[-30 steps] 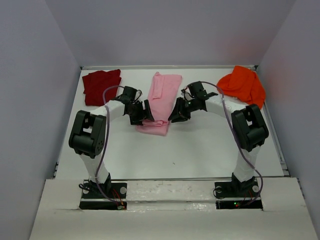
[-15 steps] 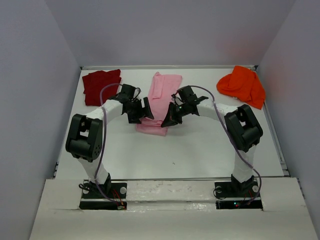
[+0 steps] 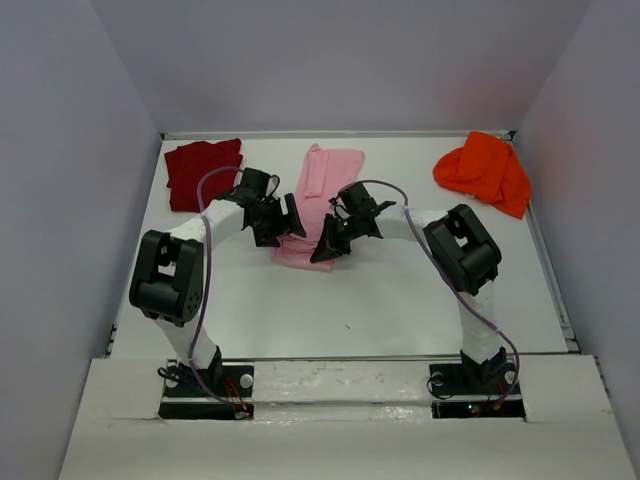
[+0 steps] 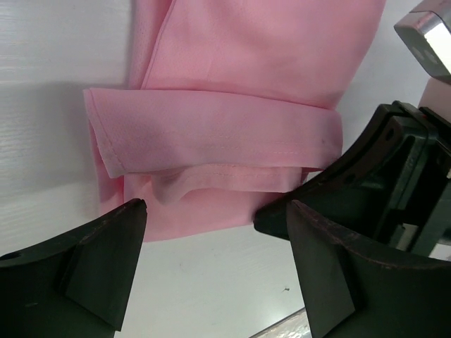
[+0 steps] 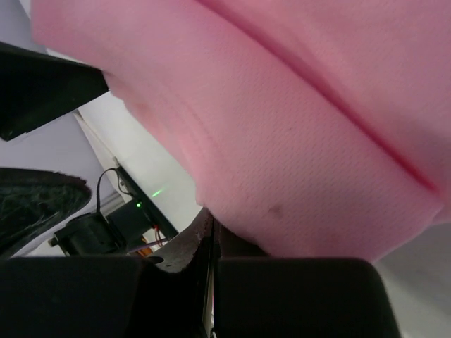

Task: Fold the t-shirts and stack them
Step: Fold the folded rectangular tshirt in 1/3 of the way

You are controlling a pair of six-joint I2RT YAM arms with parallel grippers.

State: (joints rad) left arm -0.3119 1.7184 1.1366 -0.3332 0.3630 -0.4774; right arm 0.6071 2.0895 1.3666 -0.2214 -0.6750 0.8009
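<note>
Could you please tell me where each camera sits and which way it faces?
Top external: above and behind the bases, looking down at the table, dark red t-shirt, pink t-shirt and orange t-shirt; left arm and right arm show.
Left wrist: on the left arm, facing down at the folded hem of the pink t-shirt between its open left fingers.
Right wrist: pressed close to pink cloth; its shut right fingers seem to pinch it.
Shared: both wrist views show the pink t-shirt.
</note>
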